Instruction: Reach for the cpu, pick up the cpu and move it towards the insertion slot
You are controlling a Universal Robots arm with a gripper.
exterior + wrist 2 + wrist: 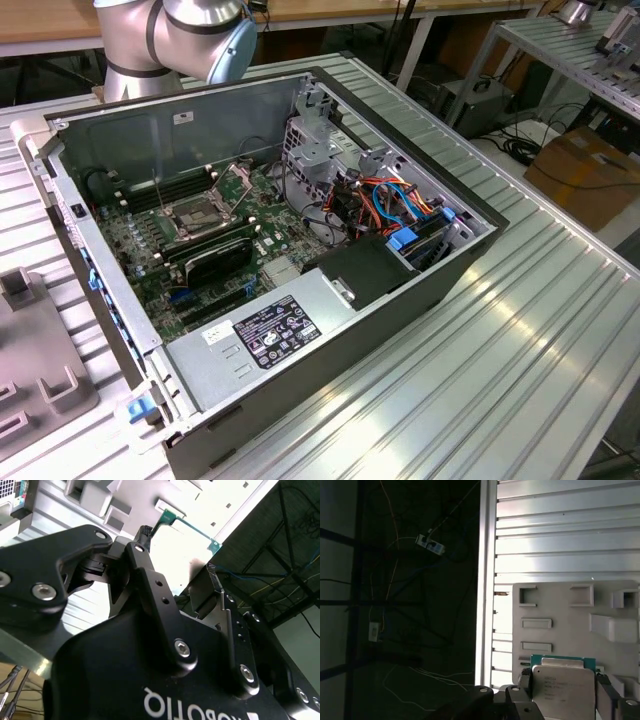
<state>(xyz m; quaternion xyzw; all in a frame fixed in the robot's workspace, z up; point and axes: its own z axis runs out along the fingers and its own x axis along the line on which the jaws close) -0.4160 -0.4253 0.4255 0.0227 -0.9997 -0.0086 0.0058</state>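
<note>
Aluminium ribs run across the table (pixel 540 330) in the exterior view. On it lies an open computer case (pixel 420 290) with its board facing up. The insertion slot (pixel 200 212), a shiny frame around a dark square centre, sits on the board toward the exterior view's left. A grey power-supply box (pixel 270 335) fills the near side of the case, and orange and blue cables (pixel 395 200) bunch at the exterior view's right. The arm (pixel 180 30) rises beyond the far left corner of the case. A grey fixture plate (pixel 40 390) lies on the table at the near left, outside the case and well apart from the slot.

In the first wrist view the cpu (pixel 563 692), a pale silvery face on a green board, sits between the black fingers (pixel 524 679) of the pincer (pixel 563 682). One finger presses each side edge, so the pincer is clamped on the chip. Behind it are the pockets of the fixture plate, then the ribbed table, then a dark floor with loose wires (pixel 420 605) past the table's edge.

In the second wrist view the pincer's black linkage looms close. The chip's green edge shows between the fingertips against the bright plate. Whether the chip rests on the plate or hangs just above it is hard to tell.
</note>
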